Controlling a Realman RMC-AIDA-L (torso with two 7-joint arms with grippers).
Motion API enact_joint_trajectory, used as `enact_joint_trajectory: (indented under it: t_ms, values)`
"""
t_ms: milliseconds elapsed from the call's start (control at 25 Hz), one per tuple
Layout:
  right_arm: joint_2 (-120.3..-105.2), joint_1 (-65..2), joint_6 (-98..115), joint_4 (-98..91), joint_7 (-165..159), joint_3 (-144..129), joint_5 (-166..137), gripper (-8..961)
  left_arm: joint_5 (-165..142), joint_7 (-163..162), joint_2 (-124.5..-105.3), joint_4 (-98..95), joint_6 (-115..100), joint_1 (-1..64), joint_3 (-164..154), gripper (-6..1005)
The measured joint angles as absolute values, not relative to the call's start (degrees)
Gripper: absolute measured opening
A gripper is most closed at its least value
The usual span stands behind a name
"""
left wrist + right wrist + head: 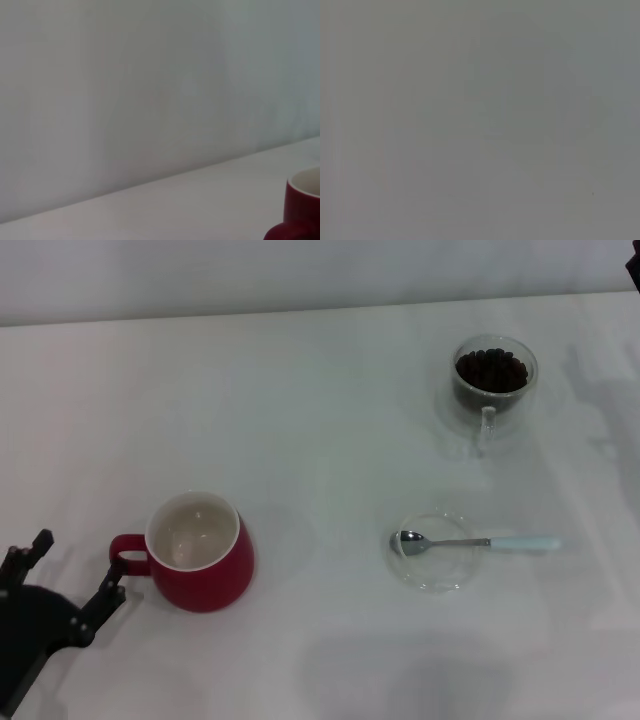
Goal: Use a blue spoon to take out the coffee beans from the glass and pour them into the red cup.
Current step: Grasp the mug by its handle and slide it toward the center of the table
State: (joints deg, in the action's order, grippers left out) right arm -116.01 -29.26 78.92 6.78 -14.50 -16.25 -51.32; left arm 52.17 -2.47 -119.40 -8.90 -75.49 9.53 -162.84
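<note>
The blue spoon lies on the white bench, its shiny metal bowl resting in a flat clear glass dish and its pale blue handle sticking out over the rim toward the robot's right. Its long axis runs nearly straight across the bench, bowl end toward the red cup, handle end away from it.

It looks light and stiff, and I'd guess slippery: smooth metal at the neck, glossy coating on the handle. The handle seems the place to take it, since it sits clear of the dish, and a pinch across its width should work. The dish may skid or tip if the spoon is dragged instead of lifted.

The glass stands at the far right of the bench, full of coffee beans, its clear handle pointing toward the near edge. It is likely fragile and easy to knock.

The left gripper sits low at the near left, jaws spread and empty, just beside the red cup's loop handle. The right gripper is barely in sight at the top right edge.
</note>
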Motion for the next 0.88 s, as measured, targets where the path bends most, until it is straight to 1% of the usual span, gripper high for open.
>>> enact_joint_trajectory:
  t_ms: [200,840,880]
  values:
    - [-116.01,-29.45,78.92,6.77,-14.5,-16.26,-51.16,874,51.96,-2.48,-119.46,-9.19,-73.38,11.26,-162.86,872]
    - [-116.01,-29.7,78.86,6.96,-14.5,-16.26,-51.07,874,51.44,-2.41,-119.59,-9.25,-70.69,12.59,-162.86,805]
    - [-116.01,-29.73,78.89,6.99,-14.51,-16.26,-51.12,874,51.13,-2.4,-119.59,-9.27,-70.59,12.65,-162.86,781]
